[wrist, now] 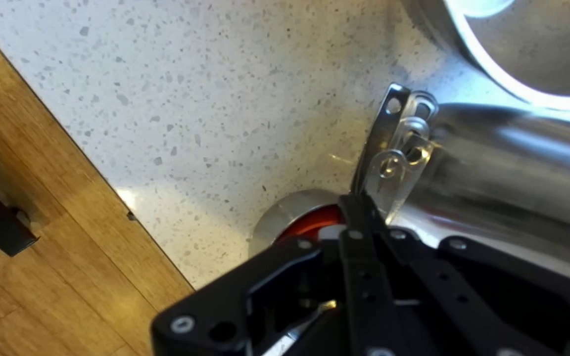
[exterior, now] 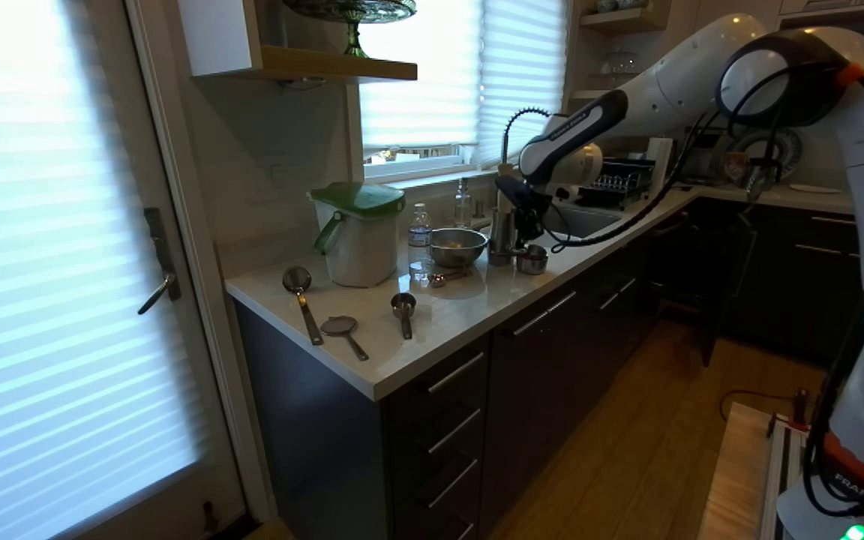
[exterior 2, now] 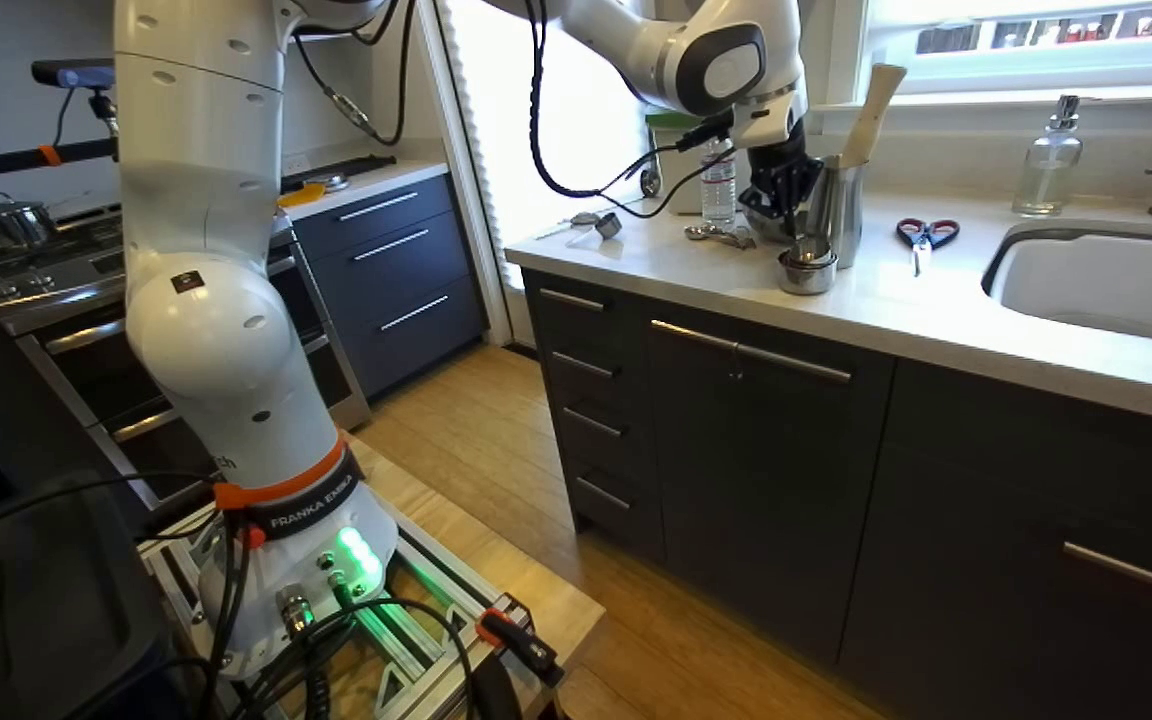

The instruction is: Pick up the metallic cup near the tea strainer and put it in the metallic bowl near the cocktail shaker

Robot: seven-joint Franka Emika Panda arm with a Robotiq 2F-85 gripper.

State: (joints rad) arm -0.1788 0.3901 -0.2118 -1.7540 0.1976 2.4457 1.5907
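The small steel cup [exterior: 404, 304] lies near the mesh tea strainer [exterior: 340, 325] at the counter's near end; it also shows in an exterior view [exterior 2: 608, 226]. The wide metallic bowl [exterior: 458, 255] stands beside the tall steel shaker-like container [exterior: 502, 236]; its rim shows in the wrist view [wrist: 500, 81]. My gripper [exterior: 528, 234] is low over a stack of nested steel measuring cups [exterior 2: 806, 272]. In the wrist view its fingertips [wrist: 359, 201] meet at the cups' rim and handles [wrist: 399, 133]. I cannot tell whether they pinch a cup's wall or handle.
A green-lidded bin [exterior: 363, 232], a water bottle [exterior: 419, 244] and measuring spoons [exterior: 447, 277] stand around the bowl. A ladle [exterior: 301, 300] lies by the strainer. Scissors [exterior 2: 926, 235] and the sink [exterior 2: 1116, 280] are beyond the tall container. The counter edge runs close to the nested cups.
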